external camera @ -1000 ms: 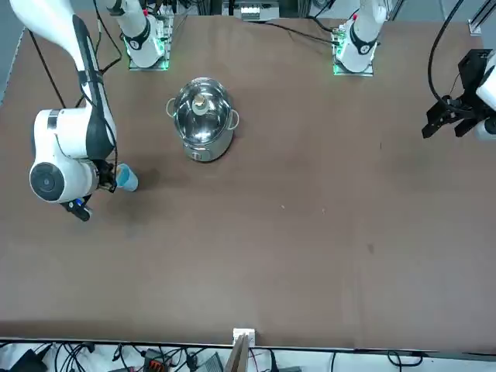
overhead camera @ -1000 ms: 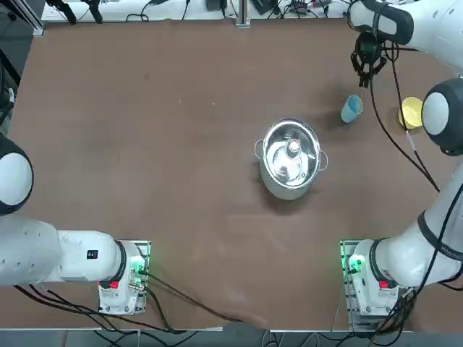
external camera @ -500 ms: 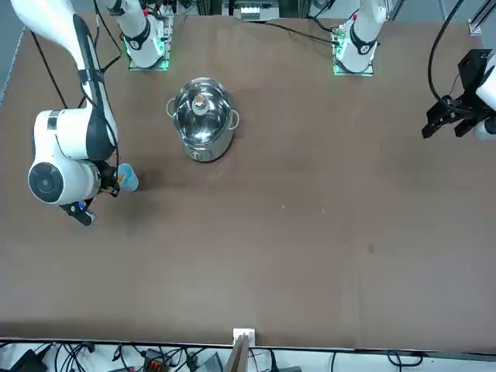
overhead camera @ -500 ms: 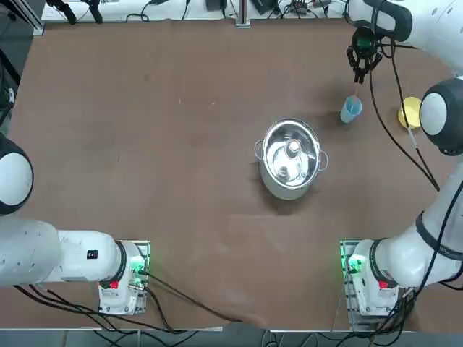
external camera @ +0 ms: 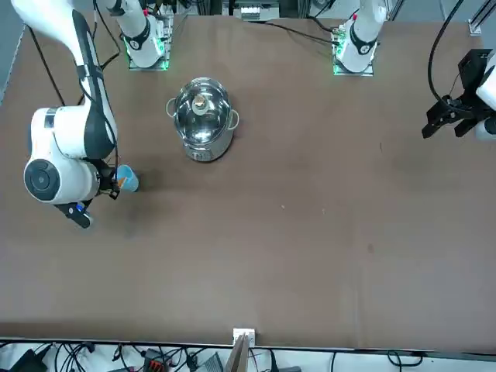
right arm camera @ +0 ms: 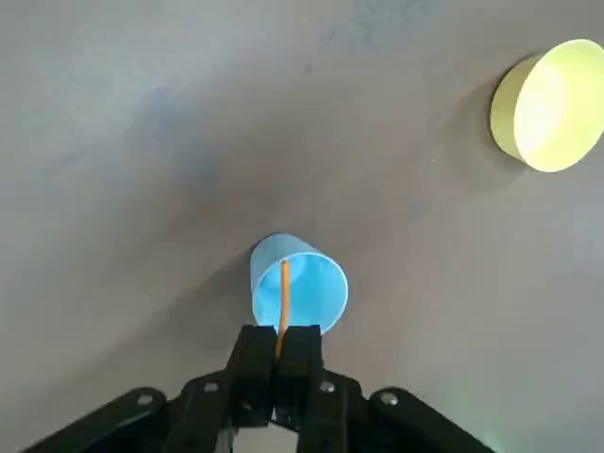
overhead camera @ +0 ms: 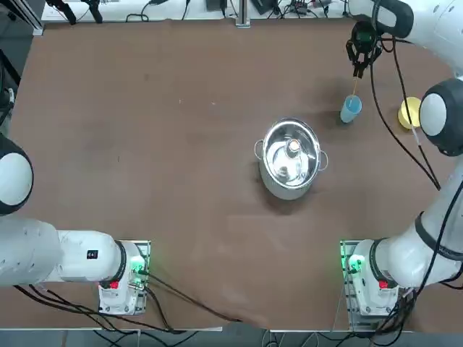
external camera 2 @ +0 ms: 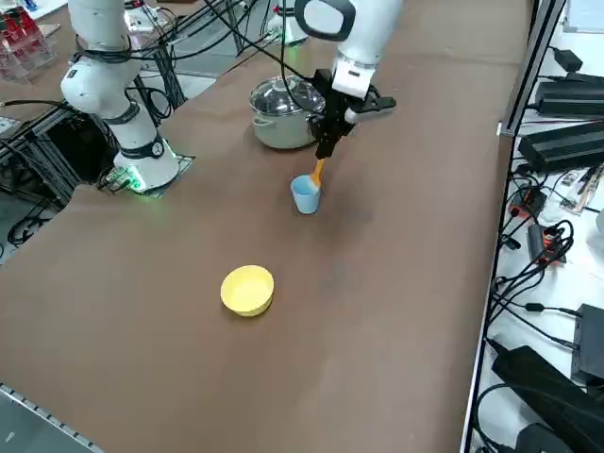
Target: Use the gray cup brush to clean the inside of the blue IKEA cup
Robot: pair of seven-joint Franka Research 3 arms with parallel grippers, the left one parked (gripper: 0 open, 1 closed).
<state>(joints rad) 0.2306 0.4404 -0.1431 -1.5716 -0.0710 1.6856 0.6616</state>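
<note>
The blue IKEA cup (overhead camera: 351,109) stands upright on the brown table, to the right of and beyond the steel pot. My right gripper (overhead camera: 357,69) hangs above it, shut on the upper end of the gray cup brush (overhead camera: 354,87), a thin orange stick. In the right wrist view the fingers (right arm camera: 253,363) pinch the brush (right arm camera: 283,300), which points down into the cup's mouth (right arm camera: 300,283). The right side view shows the gripper (external camera 2: 327,147) just above the cup (external camera 2: 305,194), the brush (external camera 2: 317,172) leaning into its opening. Its pale end is hidden inside the cup.
A steel pot (overhead camera: 291,157) with a knob on its lid stands mid-table. A small yellow bowl (overhead camera: 409,112) stands upright to the right of the cup, also seen as the bowl (external camera 2: 247,289). Cables hang from the right arm near the cup.
The right gripper has shifted slightly left and turned at the wrist, so the orange brush now shows above the cup. Cup, pot and bowl have not moved.
</note>
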